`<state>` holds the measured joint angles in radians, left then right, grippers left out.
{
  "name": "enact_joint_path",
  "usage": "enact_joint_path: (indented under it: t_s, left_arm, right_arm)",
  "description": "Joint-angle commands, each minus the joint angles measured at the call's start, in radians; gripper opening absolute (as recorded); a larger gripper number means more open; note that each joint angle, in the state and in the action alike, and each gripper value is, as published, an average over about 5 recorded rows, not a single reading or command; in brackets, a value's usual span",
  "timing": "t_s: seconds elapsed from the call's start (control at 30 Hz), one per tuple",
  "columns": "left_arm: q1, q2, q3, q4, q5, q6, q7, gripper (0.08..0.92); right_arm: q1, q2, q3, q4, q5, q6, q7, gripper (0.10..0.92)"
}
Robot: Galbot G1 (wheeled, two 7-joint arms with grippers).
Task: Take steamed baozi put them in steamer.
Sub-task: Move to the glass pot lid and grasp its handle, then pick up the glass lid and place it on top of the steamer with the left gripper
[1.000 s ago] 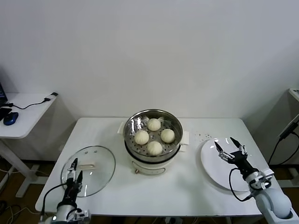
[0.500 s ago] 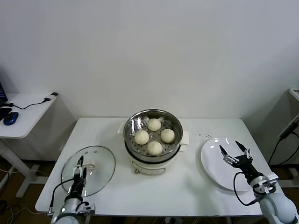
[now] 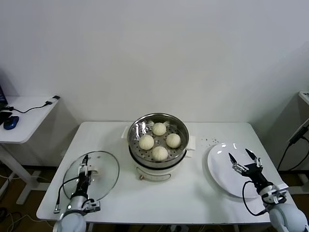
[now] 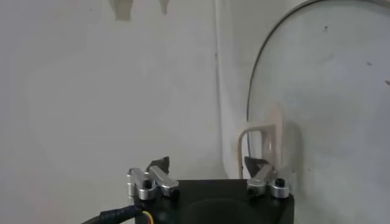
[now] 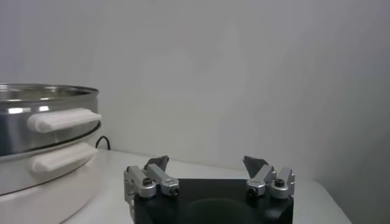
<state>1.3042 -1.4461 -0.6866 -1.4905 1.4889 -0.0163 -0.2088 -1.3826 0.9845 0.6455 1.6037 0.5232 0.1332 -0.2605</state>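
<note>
Four smooth round steamed baozi (image 3: pixel 159 141) sit on the perforated tray inside my shiny steel steamer (image 3: pixel 158 146). My right gripper (image 3: pixel 244 160), fingers apart and empty, hovers over the flat white plate (image 3: pixel 226 169) (well right of the steamer). My left gripper (image 3: pixel 85 164), fingers apart, hangs above the glass lid (image 3: pixel 91 176).

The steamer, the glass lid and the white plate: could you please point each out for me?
steamer (image 3: pixel 137 129), head view, on its shiny inner wall.
glass lid (image 3: pixel 104 166), head view, on its clear dome.
white plate (image 3: pixel 218 164), head view, on its bare face.
</note>
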Motion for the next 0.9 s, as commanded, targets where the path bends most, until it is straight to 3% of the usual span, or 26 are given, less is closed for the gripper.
enact_joint_path:
  t_s: [0.03, 0.4, 0.63, 0.73, 0.9]
  left_arm:
    - [-0.040, 0.005, 0.007, 0.047, -0.057, -0.009, -0.016, 0.732]
    - [-0.036, 0.014, 0.004, 0.035, -0.077, -0.014, -0.009, 0.412]
    - [0.005, 0.039, 0.012, -0.074, -0.124, -0.004, 0.004, 0.213]
    - [0.041, 0.063, 0.009, -0.153, -0.147, 0.006, 0.011, 0.157]
    - [0.122, 0.131, 0.000, -0.342, -0.200, 0.052, 0.049, 0.149]
  right_arm:
    - [-0.001, 0.010, 0.007, -0.015, -0.018, 0.005, -0.004, 0.823]
    - [-0.001, 0.020, 0.019, -0.029, -0.029, 0.013, -0.015, 0.823]
    - [0.008, 0.021, 0.020, -0.034, -0.031, 0.014, -0.016, 0.823]
    - [0.012, 0.021, 0.020, -0.036, -0.033, 0.015, -0.016, 0.823]
    - [0.020, 0.016, 0.025, -0.045, -0.034, 0.017, -0.016, 0.823]
